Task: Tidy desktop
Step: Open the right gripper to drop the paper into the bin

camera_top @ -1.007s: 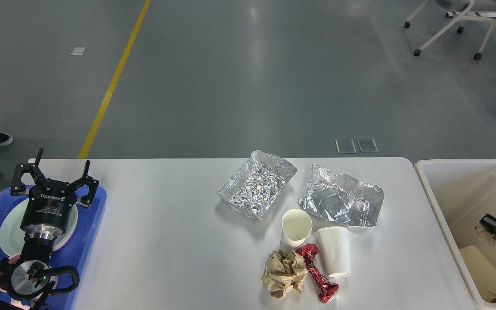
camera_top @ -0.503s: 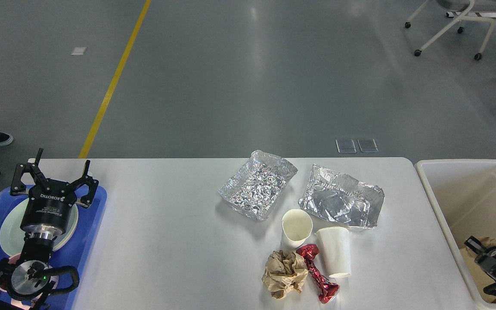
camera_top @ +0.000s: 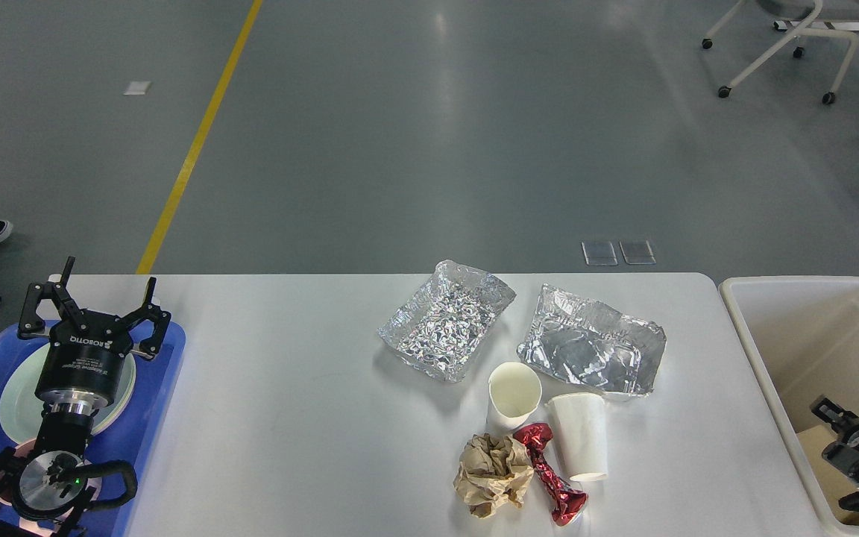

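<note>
Since a second ago, the right gripper (camera_top: 843, 432) has gone down into the cream bin (camera_top: 765, 350) and no longer carries the brown paper; whether its fingers are spread cannot be told. One desktop (camera_top: 288, 418) fills the middle of the view. On it lie two foil trays (camera_top: 446, 319), two white paper cups (camera_top: 513, 395), one brown paper ball (camera_top: 492, 471) and one red wrapper (camera_top: 551, 473). The left gripper (camera_top: 86, 306) hangs spread wide above one blue tray (camera_top: 168, 358).

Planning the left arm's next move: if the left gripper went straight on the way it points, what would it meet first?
The left gripper, jaws open, points past the tray's far edge; nothing shows ahead, only floor beyond, though depth is unclear.
</note>
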Controlling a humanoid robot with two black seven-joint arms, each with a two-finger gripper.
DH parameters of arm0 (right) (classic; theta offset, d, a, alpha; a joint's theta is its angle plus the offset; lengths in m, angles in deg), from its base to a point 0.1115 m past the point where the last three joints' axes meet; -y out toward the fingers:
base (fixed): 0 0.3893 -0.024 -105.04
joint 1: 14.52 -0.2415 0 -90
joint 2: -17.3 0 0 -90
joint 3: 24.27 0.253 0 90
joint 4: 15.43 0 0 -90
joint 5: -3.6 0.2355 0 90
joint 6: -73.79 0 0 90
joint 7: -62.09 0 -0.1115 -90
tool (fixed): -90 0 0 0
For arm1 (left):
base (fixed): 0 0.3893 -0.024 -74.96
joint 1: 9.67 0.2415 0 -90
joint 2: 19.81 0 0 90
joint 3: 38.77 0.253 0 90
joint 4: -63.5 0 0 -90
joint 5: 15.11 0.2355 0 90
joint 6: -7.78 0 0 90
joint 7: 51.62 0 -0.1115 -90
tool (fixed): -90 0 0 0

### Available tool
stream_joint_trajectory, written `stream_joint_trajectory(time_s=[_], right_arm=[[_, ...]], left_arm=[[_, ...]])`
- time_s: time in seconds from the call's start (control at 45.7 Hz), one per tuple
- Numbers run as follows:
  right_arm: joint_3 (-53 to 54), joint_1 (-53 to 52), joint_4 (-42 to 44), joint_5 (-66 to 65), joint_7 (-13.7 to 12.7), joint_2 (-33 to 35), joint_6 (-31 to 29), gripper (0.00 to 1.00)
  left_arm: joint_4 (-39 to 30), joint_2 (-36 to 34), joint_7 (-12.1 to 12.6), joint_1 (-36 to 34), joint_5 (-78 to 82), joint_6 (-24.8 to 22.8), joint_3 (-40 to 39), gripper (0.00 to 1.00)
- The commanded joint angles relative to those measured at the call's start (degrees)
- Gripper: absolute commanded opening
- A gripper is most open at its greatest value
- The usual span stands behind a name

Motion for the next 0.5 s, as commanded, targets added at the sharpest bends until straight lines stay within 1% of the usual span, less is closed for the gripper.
stream_joint_trajectory(time_s=[0.0,0.153,0.306,0.394,0.482], right_arm=[[-0.56,-2.07,-2.44,-0.31,0.08,0.72,-2.67,1.00],[-1.79,-8.40,-9.82,-6.19,-0.01,5.99,-8.11,1.00],[-2.23,-18.85,-18.52,-15.86,-0.27,11.44,-16.72,1.00],[-2.67,-25.79,-24.05,-20.43,-0.27,14.43,-23.31,1.00],[-5.30,-34.05,-28.72,-23.60,-0.27,16.46,-31.92,1.00]], left_arm=[[0.00,0.00,0.00,0.00,0.00,0.00,0.00,0.96],[0.00,0.00,0.09,0.00,0.00,0.00,0.00,0.96],[0.00,0.00,0.00,0.00,0.00,0.00,0.00,0.96],[0.00,0.00,0.00,0.00,0.00,0.00,0.00,0.96],[0.00,0.00,0.09,0.00,0.00,0.00,0.00,0.96]])
